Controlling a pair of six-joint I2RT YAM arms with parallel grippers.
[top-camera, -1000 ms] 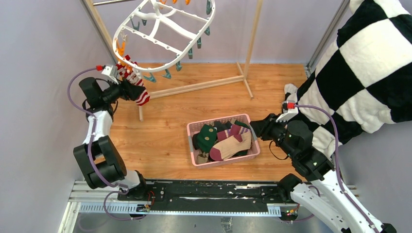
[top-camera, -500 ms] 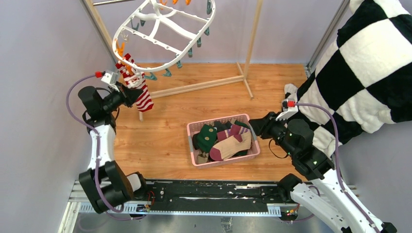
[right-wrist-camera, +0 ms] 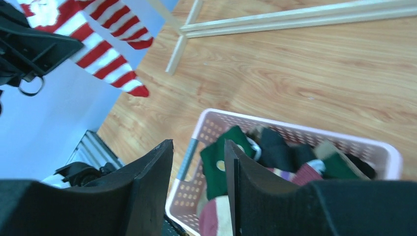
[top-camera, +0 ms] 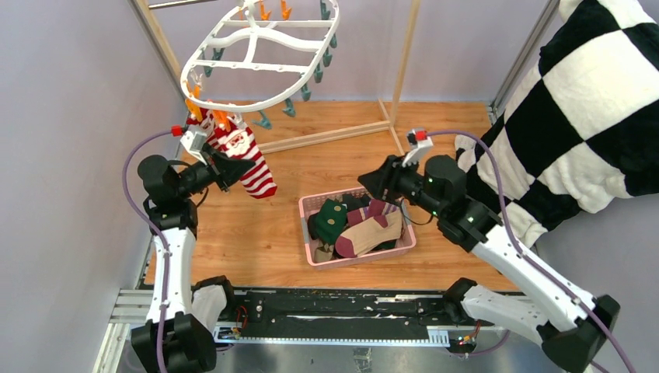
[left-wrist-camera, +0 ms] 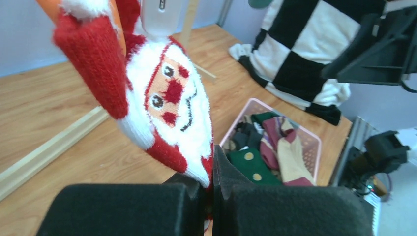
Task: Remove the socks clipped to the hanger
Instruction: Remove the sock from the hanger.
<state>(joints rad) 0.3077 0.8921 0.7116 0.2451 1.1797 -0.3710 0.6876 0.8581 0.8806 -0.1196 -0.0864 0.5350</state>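
Wood-grain tabletop fills my overhead view, with a wooden rack frame (top-camera: 326,138) at the back and a checkered cloth (top-camera: 591,101) off to the right. From the rack hangs the white hanger (top-camera: 260,58). A striped Santa sock (top-camera: 249,159) dangles under the orange clips at its near-left rim. My left gripper (top-camera: 229,169) sits against the sock's left side, below the hanger. My right gripper (top-camera: 371,183) hovers at the far edge of the pink basket (top-camera: 307,208), where the loose socks (top-camera: 365,229) are piled.

On the left wrist camera, the left gripper (left-wrist-camera: 212,182) has its fingers pressed together, pinching the lower edge of the Santa sock (left-wrist-camera: 172,98). The rest of the sock slants up and to the left from the grip.

On the right wrist camera, the right gripper (right-wrist-camera: 197,147) has its fingers apart with nothing between them. It is above the basket's (right-wrist-camera: 295,132) left end and the socks (right-wrist-camera: 221,157) inside. The striped sock (right-wrist-camera: 108,54) shows well apart, upper left.
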